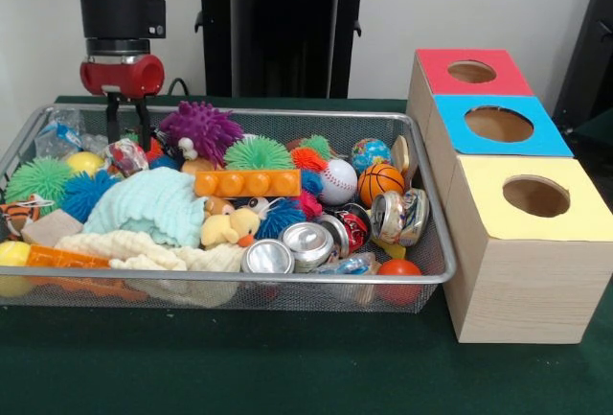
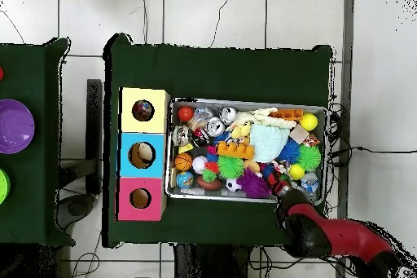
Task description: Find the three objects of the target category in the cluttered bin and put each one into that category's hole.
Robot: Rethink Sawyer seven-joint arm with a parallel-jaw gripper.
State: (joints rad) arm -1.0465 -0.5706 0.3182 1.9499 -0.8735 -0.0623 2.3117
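I read the green table point(image 1: 287, 377) first: it carries everything, and in the overhead view it stands on a pale tiled floor point(image 2: 244, 14) with a second green table point(image 2: 32, 71) beside it holding a purple bowl point(image 2: 12, 126). A white wall point(image 1: 479, 3) backs the front view.

The wire bin point(image 1: 421, 233) fills most of my working area, heaped with spiky balls, cans, cloths and small sports balls. The three boxes sit just beside its end, so a carry from bin to hole is short; the yellow-topped box point(image 1: 536, 242) is nearest the camera in the front view, with its hole point(image 1: 535, 196) facing up.

My arm point(image 1: 120, 12) comes down over the bin's far corner. The gripper point(image 1: 127, 126) hangs with its two fingers apart and nothing between them, tips in among the toys. Right beside it lies one wrinkly bundle point(image 1: 126, 156), whitish with red patches, touching the neighbouring yellow ball point(image 1: 84, 162). I judge the arm is placed there to take that bundle. I cannot pick out the other two bundles in the clutter.
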